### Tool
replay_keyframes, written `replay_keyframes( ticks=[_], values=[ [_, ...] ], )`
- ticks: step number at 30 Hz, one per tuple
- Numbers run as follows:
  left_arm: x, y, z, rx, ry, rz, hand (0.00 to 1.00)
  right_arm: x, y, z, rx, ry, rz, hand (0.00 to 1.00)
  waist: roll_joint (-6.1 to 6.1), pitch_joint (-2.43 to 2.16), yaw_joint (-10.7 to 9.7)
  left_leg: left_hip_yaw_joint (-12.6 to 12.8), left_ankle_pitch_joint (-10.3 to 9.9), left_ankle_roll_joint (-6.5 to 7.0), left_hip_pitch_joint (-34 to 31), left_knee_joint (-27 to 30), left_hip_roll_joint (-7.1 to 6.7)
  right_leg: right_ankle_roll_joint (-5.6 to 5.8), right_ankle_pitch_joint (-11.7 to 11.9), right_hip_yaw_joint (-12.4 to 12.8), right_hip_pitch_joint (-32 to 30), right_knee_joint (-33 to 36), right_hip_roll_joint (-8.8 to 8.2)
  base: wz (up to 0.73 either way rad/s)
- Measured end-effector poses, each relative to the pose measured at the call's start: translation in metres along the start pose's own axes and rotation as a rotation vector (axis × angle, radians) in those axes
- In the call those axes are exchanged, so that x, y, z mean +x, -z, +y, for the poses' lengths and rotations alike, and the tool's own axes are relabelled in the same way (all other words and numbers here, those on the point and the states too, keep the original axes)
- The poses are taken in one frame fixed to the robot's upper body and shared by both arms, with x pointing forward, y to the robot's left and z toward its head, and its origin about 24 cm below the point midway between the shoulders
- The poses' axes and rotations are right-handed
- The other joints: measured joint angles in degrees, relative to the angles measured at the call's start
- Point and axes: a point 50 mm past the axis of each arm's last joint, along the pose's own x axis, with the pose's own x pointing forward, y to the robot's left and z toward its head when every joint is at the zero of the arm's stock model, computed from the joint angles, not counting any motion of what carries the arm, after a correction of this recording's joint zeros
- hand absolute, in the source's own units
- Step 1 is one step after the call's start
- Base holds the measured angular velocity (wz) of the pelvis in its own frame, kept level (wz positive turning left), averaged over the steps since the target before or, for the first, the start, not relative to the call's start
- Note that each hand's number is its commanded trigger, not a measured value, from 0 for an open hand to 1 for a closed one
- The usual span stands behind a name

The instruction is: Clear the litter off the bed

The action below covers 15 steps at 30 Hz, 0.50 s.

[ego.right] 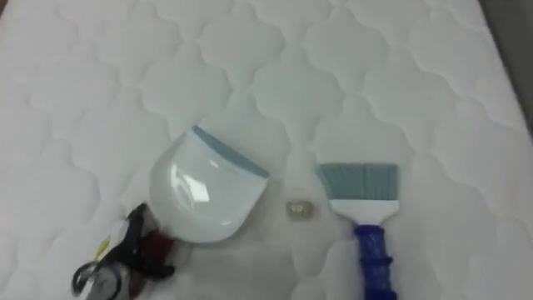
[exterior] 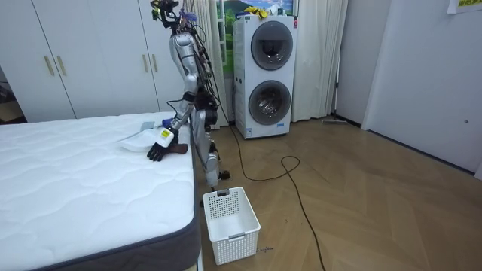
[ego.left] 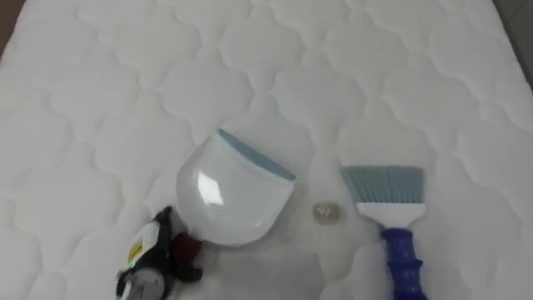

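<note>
Bed: the white quilted mattress (ego.left: 92, 92) is lying under the head camera. In the room view the robot is standing at its side edge.
Debris: 1 small pale scrap (ego.left: 326, 212) is lying on the mattress between the dustpan and the brush, touching neither.
Dustpan: the white dustpan (ego.left: 229, 200) is resting on the mattress. Its blue-grey lip is facing away from the robot and toward its right. The scrap is sitting just off the pan's right flank, not in front of the lip.
Brush: the brush (ego.left: 387, 190) is lying flat to the right of the scrap. Its long axis is running roughly fore and aft, with the bristles pointing away from the robot and the blue handle leading back past the lower edge.
Left hand: the left hand (ego.left: 151, 262) is sitting at the pan's near-left end. Its fingers are open beside a dark red part, seemingly the handle, so it is not clamping the dustpan.
Key relation: from the left hand, the scrap is lying to the right, beyond the pan's body. The pan's mouth is probably needing a turn toward the scrap before any sweep.
</note>
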Motion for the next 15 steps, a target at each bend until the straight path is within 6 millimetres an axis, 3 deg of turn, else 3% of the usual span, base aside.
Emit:
replay_keyframes(
  ticks=[1, 2, 3, 4, 5, 6, 7, 9, 15],
  values=[
    [0.001, 0.003, 0.0, 0.002, 0.0, 0.023, 0.0, 0.0, -0.003, -0.001, 0.016, 0.005, -0.013, 0.0, 0.64, 0.38, 0.59, -3.01, -0.13, -0.3, 0.3, 0.03, 0.94, -2.2, 1.67, 0.0, -2.46, -2.44, 2.35, -0.71],
    [0.001, 0.006, 0.0, 0.001, -0.003, 0.043, 0.14, 0.0, -0.005, -0.001, 0.016, 0.007, -0.025, 0.0, 0.67, 0.4, 0.68, -3.61, -0.23, -0.76, 0.46, 0.02, 1.06, -2.87, 3.65, -0.37, -3.23, -3.94, 2.94, -0.43],
    [0.0, 0.013, 0.0, -0.004, -0.005, 0.083, 0.16, 0.0, -0.006, -0.003, 0.002, 0.02, -0.035, 0.0, 1.17, 0.05, -0.28, -3.64, -1.19, -2.03, 1.2, 0.0, 0.98, -3.9, 8.24, -2.5, -3.33, -3.58, 2.78, -0.19],
    [0.0, 0.015, 0.0, -0.002, -0.005, 0.093, 0.27, 0.0, -0.006, -0.004, -0.012, 0.026, -0.035, 0.0, 1.47, 0.01, -0.8, -3.34, -1.26, -2.13, 1.57, -0.12, 1.15, -4.03, 8.46, -2.74, -3.05, -3.52, 2.96, -0.1],
    [0.0, 0.017, 0.001, -0.006, -0.008, 0.11, 0.45, 0.0, -0.008, -0.003, -0.035, 0.029, -0.041, 0.0, 1.7, -0.04, -1.18, -2.39, -1.24, -2.16, 1.95, -0.12, 1.38, -4.23, 8.43, -2.68, -2.86, -3.22, 3.2, -0.09],
    [0.0, 0.021, 0.0, -0.014, -0.006, 0.134, 0.51, 0.001, -0.011, -0.002, -0.04, 0.023, -0.041, 0.0, 1.82, -0.06, -1.52, -1.64, -1.25, -2.17, 2.28, -0.27, 1.76, -4.54, 8.36, -2.71, -2.83, -2.8, 3.51, -0.04],
    [0.001, 0.02, 0.002, -0.014, -0.012, 0.136, 1.0, 0.001, -0.012, -0.001, -0.037, 0.018, -0.039, 0.0, 1.78, -0.03, -1.81, -1.2, -1.29, -2.23, 2.44, -0.38, 1.84, -4.75, 8.21, -2.79, -2.9, -2.47, 3.59, 0.06],
    [0.006, 0.02, 0.013, -0.027, -0.061, 0.149, 1.0, 0.001, -0.019, 0.001, -0.021, -0.001, -0.048, 0.0, 1.12, 0.17, -2.19, -0.72, -1.46, -2.75, 2.87, -0.41, 1.93, -4.64, 7.15, -2.84, -3.04, -1.35, 3.83, 0.05],
    [0.009, 0.027, 0.028, -0.01, -0.101, 0.181, 1.0, 0.001, -0.021, 0.003, 0.01, -0.016, -0.051, 0.0, 0.82, -0.1, -2.44, -0.9, -1.49, -3.01, 2.75, -0.15, 2.01, -4.57, 6.83, -3.41, -3.05, -0.52, 4.12, 0.01]
  ],
)
